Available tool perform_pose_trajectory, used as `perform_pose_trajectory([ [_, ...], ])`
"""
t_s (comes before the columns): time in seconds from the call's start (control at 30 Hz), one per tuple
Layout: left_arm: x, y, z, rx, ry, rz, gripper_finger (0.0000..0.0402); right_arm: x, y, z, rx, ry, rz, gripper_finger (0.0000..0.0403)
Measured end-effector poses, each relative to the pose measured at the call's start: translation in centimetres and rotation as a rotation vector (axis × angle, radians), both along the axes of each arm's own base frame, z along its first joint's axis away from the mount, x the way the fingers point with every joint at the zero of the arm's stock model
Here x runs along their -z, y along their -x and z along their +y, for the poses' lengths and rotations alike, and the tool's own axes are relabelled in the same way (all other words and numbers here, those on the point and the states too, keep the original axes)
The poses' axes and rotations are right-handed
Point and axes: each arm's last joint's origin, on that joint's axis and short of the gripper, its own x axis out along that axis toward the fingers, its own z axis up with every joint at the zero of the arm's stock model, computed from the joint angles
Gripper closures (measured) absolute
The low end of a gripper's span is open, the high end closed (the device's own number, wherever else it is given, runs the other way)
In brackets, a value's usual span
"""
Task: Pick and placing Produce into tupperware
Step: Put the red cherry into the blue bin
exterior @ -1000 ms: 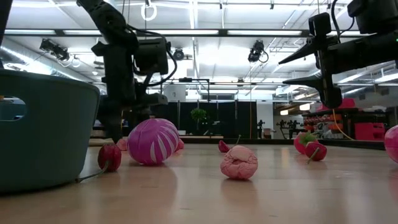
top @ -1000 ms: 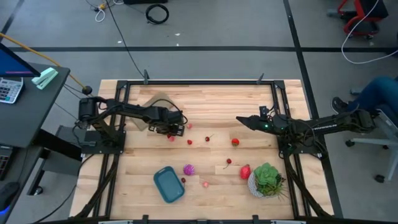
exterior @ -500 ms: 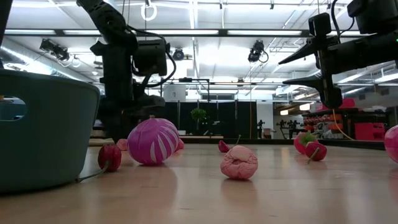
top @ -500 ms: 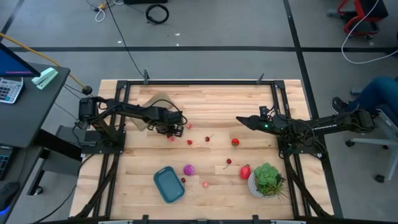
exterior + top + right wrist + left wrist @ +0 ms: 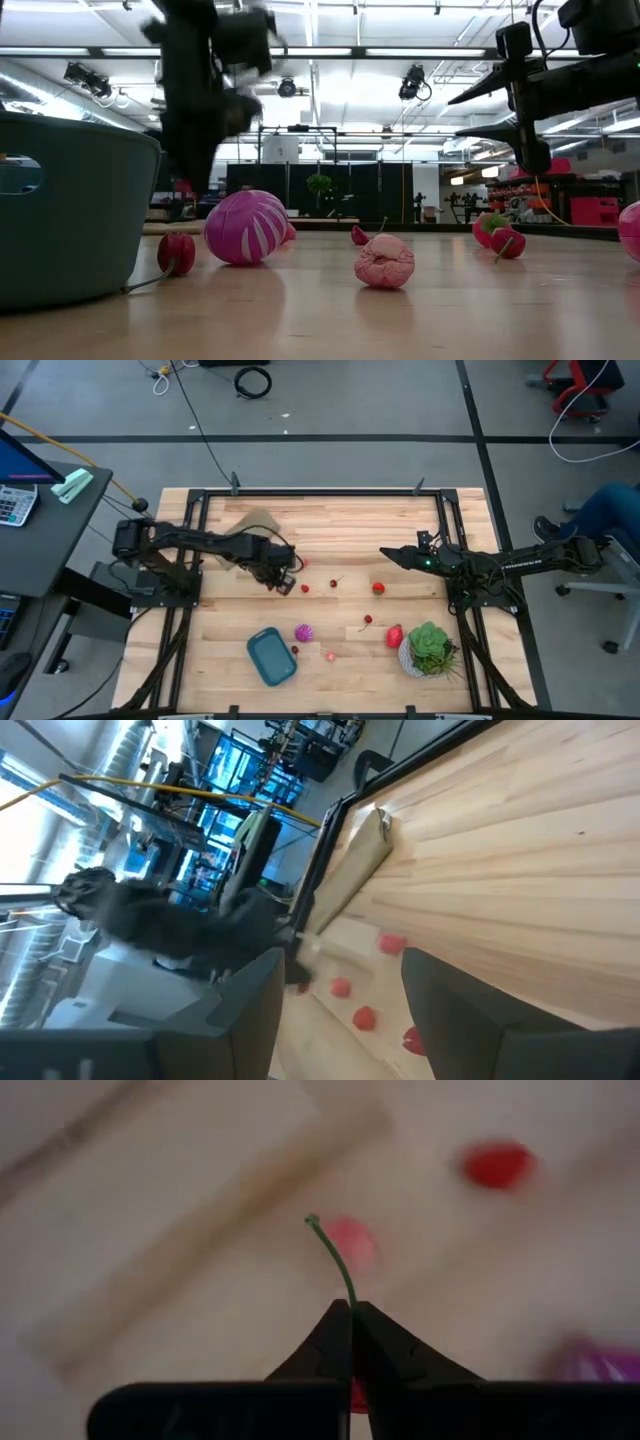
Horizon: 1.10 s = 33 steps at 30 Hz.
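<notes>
Cherry stem, thin and green (image 5: 333,1260), stuck up from the shut left tool (image 5: 284,584); small teal-blue rectangular plastic container (image 5: 271,657) sat nearer, slightly left on the worktop. Right tool (image 5: 384,553) idled half open, far off.

- the high camera is looking straight down over the table (image 5: 330,540).
- the low camera is sitting at tabletop level, sharing the purple ball (image 5: 246,227).

Wooden table (image 5: 330,525) carries produce (image 5: 378,588), tupperware (image 5: 271,657) (teal).
</notes>
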Motion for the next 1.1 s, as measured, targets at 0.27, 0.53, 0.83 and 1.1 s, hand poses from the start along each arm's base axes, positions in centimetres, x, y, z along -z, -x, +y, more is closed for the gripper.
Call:
perform_pose_trajectory([
  [0.27,-6.9,0.1,-7.0,0.158,0.026,-0.042,0.0389,0.2,0.0,0.0,-0.001,-0.001,0.021,0.019],
  [0.53,-6.3,1.2,-13.7,0.137,0.12,-0.03,0.0393,0.2,0.0,0.2,-0.06,0.11,0.069,0.019],
  [0.83,-3.0,-1.2,-18.8,0.155,0.21,-0.139,0.0373,0.9,0.0,0.1,-0.05,0.102,0.136,0.019],
  [1.1,1.8,-2.7,-19.7,0.18,0.219,0.001,0.039,1.1,0.1,0.2,-0.055,0.037,0.129,0.019],
])
